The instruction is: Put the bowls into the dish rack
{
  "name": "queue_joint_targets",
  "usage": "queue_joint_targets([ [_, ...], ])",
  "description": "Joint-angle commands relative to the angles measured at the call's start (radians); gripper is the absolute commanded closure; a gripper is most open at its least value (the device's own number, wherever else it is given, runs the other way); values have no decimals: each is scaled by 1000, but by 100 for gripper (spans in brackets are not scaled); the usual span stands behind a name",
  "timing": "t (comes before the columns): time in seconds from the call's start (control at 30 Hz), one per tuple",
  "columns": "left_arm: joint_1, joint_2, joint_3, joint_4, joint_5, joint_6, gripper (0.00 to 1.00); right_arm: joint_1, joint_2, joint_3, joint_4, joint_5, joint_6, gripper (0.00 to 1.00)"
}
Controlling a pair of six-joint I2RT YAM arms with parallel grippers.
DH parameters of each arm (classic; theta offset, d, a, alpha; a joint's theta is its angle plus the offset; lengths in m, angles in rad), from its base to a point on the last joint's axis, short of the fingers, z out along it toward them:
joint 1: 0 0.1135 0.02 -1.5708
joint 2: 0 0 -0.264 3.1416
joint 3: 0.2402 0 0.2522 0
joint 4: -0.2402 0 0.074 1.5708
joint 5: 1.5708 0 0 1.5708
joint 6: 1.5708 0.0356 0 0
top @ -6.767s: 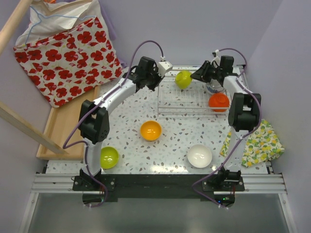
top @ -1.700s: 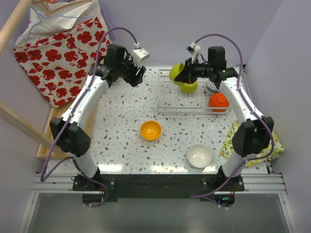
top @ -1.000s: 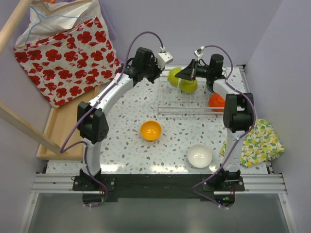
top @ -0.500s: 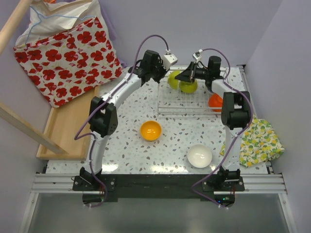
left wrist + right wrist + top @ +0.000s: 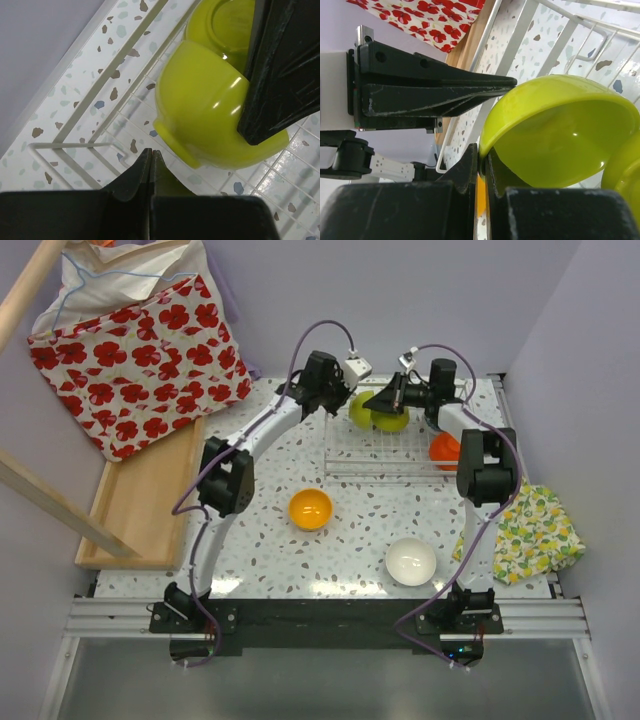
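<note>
My right gripper point(image 5: 374, 402) point(image 5: 482, 161) is shut on the rim of a lime green bowl point(image 5: 360, 406) point(image 5: 560, 135), holding it tilted at the back left of the wire dish rack point(image 5: 385, 452) point(image 5: 580, 22). A second lime green bowl point(image 5: 394, 420) point(image 5: 227, 25) leans right beside it. A red-orange bowl point(image 5: 446, 449) sits in the rack's right end. My left gripper point(image 5: 345, 397) point(image 5: 151, 151) is shut and empty, its tips just short of the held bowl point(image 5: 200, 120). An orange-yellow bowl point(image 5: 310, 508) and a white bowl point(image 5: 411, 561) stand on the table.
A floral bag point(image 5: 130, 350) hangs at the back left above a flat wooden tray point(image 5: 140, 500). A lemon-print cloth point(image 5: 532, 530) lies at the right edge. The two grippers nearly touch over the rack's back left corner point(image 5: 100, 145).
The lime bowl that stood at the table's front left is now in my right gripper at the rack. My left gripper has swung right up to the held bowl.
</note>
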Motion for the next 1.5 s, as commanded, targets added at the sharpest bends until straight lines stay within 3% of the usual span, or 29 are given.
queue_joint_targets([
  [0.0,-8,27,65,51,6,-20,100,-10,4,40,-13,-21,-31,100],
  [0.23,-33,71,108,61,6,-37,100,-12,5,55,-65,-3,-79,98],
  [0.4,-46,76,108,64,12,-46,100,-21,-2,72,-117,58,-121,87],
  [0.57,-46,82,117,65,15,-55,100,-44,-27,99,-200,109,-194,68],
  [0.87,-60,93,130,80,24,-69,100,-122,-82,105,-305,183,-269,61],
  [1.07,-68,108,153,94,26,-76,100,-145,-139,119,-439,290,-416,58],
  [1.47,-100,171,228,148,0,-93,100,-145,-285,17,-428,316,-445,58],
])
